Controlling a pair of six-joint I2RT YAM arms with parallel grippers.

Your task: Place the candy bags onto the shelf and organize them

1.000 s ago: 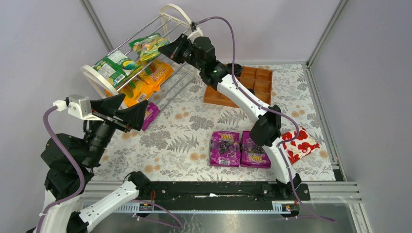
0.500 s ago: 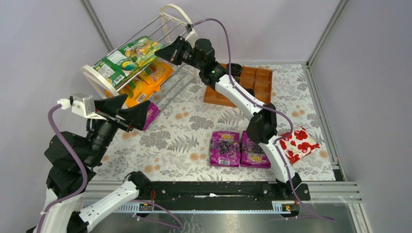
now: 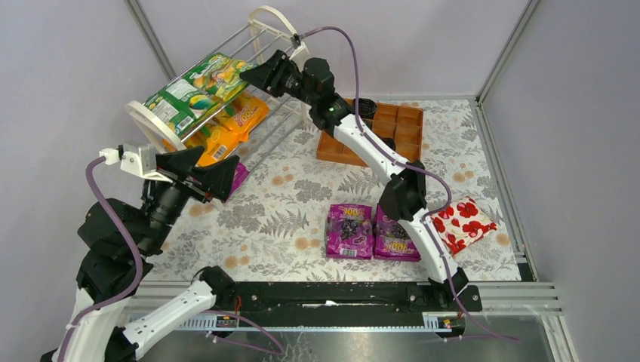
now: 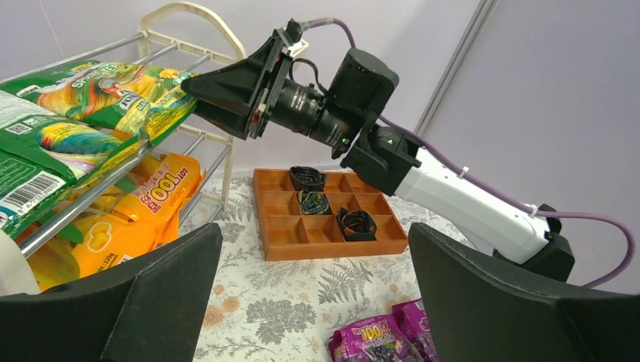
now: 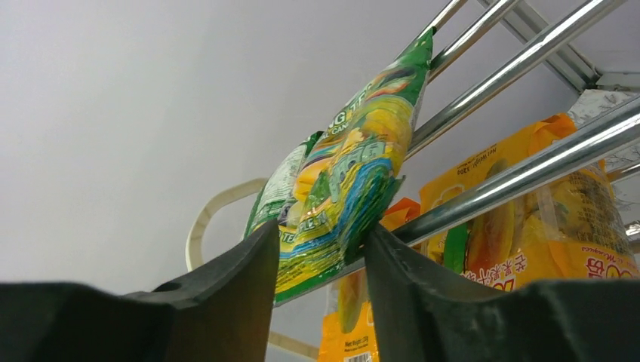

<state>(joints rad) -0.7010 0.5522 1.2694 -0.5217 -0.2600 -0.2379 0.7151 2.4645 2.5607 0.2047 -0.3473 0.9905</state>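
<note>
The cream-white shelf (image 3: pixel 266 16) stands at the back left. On its top rods lie two green candy bags (image 3: pixel 175 102), and the farther green bag (image 3: pixel 220 73) (image 5: pixel 355 173) sits at my right gripper (image 3: pixel 254 76) (image 5: pixel 323 256). That gripper is open, its fingers either side of the bag's lower edge. Orange bags (image 3: pixel 243 115) (image 5: pixel 528 234) fill the tier below. One purple bag (image 3: pixel 237 176) lies under the shelf, and two more purple bags (image 3: pixel 349 231) (image 4: pixel 381 341) lie mid-table. My left gripper (image 3: pixel 215 175) (image 4: pixel 313 294) hovers wide open, holding nothing.
An orange-brown wooden tray (image 3: pixel 392 128) (image 4: pixel 332 245) with black coils sits behind the right arm. A red-and-white floral package (image 3: pixel 466 222) lies at the right. Grey walls and metal posts close in the back and sides.
My right gripper moved left and laid the green bag on the top tier beside the other green one, then its jaws parted. The left arm shifted slightly right.
</note>
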